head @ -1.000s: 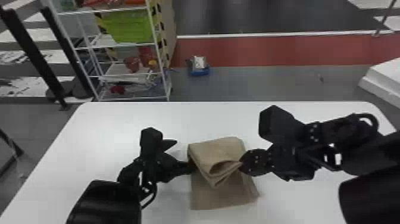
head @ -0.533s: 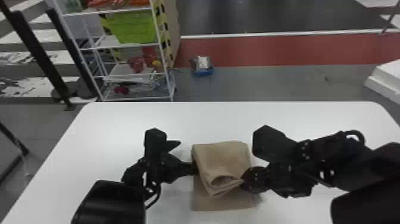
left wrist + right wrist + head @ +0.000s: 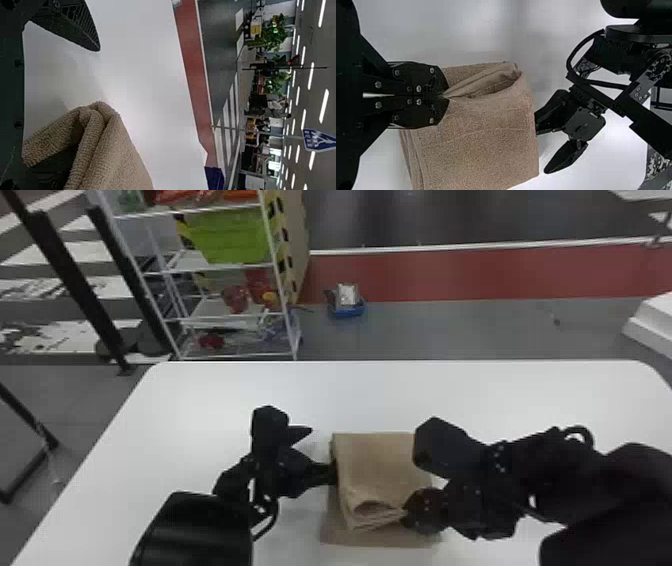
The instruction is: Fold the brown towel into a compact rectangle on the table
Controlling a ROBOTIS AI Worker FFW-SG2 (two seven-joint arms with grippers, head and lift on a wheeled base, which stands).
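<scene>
The jaws of the right gripper (image 3: 409,510) are clamped together on a near corner of the brown towel (image 3: 382,470). The jaws of the left gripper (image 3: 320,454) stand apart: one sits at the towel's left edge, partly covered by the cloth in the left wrist view, while the other is off to the side above the bare surface of the table (image 3: 240,400). The towel lies on the table between the two grippers, folded in layers, with a rounded opening in the fold beside the pinched corner. A lower layer sticks out from under the folded part on the side nearest the robot
</scene>
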